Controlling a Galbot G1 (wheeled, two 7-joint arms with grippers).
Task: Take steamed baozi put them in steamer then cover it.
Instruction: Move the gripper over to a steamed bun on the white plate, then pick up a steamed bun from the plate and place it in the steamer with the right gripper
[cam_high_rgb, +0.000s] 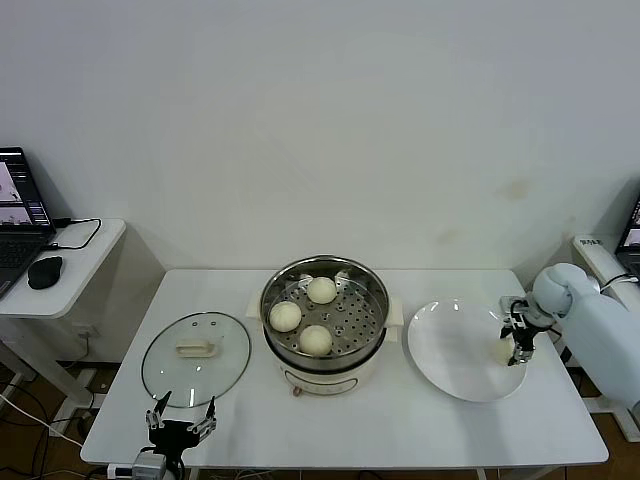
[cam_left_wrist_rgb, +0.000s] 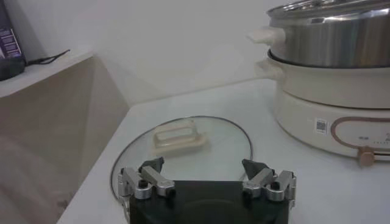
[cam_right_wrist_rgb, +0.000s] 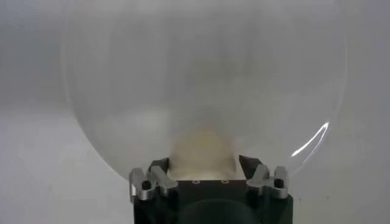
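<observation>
Head view, steamer: steamer (cam_high_rgb: 323, 322) sits mid-tabletop (cam_high_rgb: 350, 420), uncovered so buns can go in; three baozi already lie on its tray.
Head view, cover: cover (cam_high_rgb: 196, 355) lies flat on the tabletop to the steamer's left, parked until loading is done, by my reading.
Head view, right gripper: right gripper (cam_high_rgb: 519, 345) is down at the far right rim of the plate (cam_high_rgb: 455, 350), where the last baozi (cam_high_rgb: 503, 350) lies.
Head view, left gripper: left gripper (cam_high_rgb: 181, 418) waits near the front edge, just short of the cover.
Left wrist view: its fingers (cam_left_wrist_rgb: 152, 178) stand wide and hold nothing; the cover's handle (cam_left_wrist_rgb: 178, 136) lies ahead of them, apart.
Right wrist view: the baozi (cam_right_wrist_rgb: 201, 149) sits between the fingers (cam_right_wrist_rgb: 159, 176), which stand close against its sides, seemingly closing for the lift; a firm hold is not certain.
</observation>
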